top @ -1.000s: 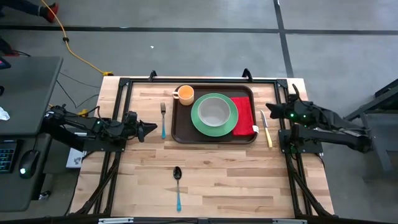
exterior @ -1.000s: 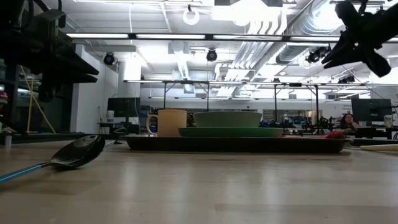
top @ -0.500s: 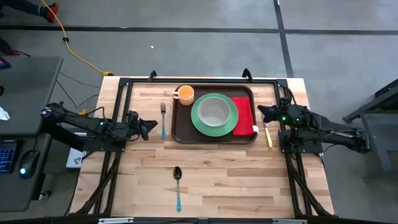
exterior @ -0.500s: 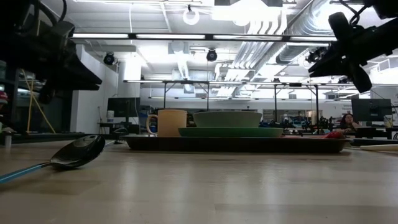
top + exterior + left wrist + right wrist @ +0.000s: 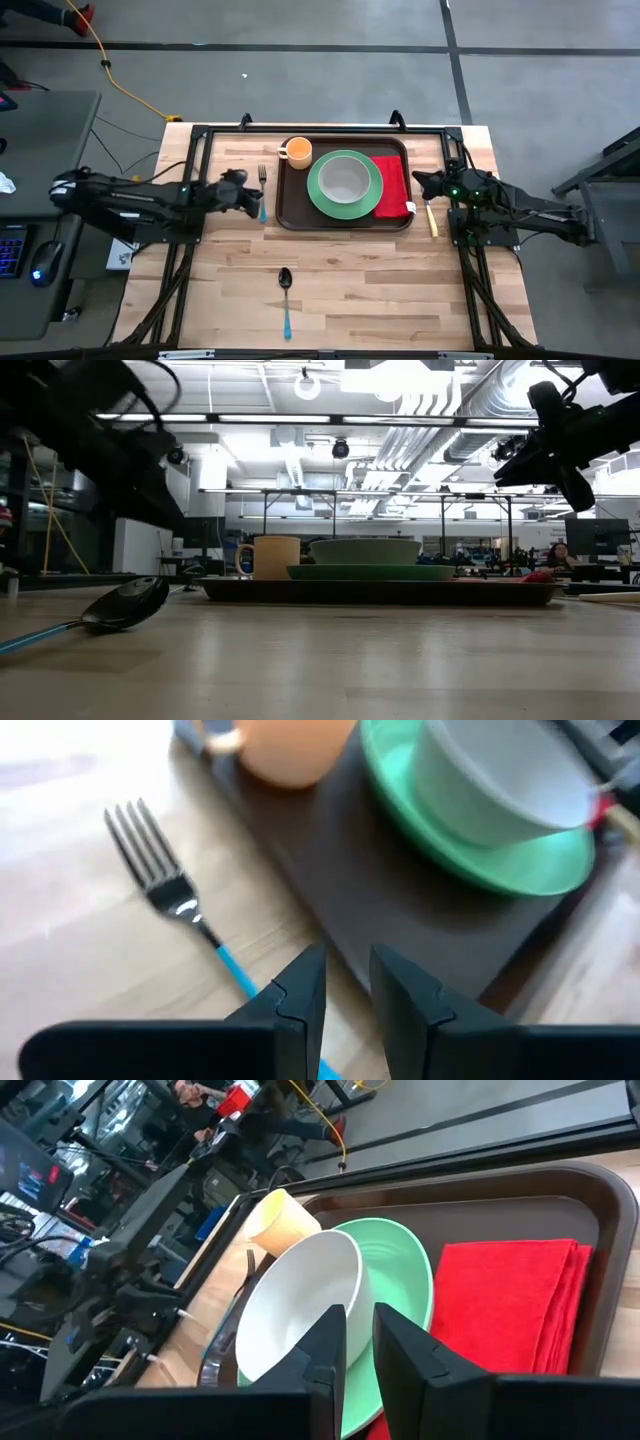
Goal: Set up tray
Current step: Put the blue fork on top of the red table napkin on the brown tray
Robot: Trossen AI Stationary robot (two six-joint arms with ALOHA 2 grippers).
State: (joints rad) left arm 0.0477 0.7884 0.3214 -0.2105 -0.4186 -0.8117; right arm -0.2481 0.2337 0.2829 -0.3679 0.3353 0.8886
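High view: slatted wooden table (image 5: 350, 280)

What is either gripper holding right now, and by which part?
Nothing. The left gripper hovers over the fork, the right gripper above the knife; both show empty gaps between their fingers.

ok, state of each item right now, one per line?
tray: on table, loaded
green plate: on tray, under bowl
white bowl: upright, empty
orange cup: upright on tray
red napkin: folded on tray
fork: on table
spoon: on table
knife: on table
left gripper: empty, above fork
right gripper: empty
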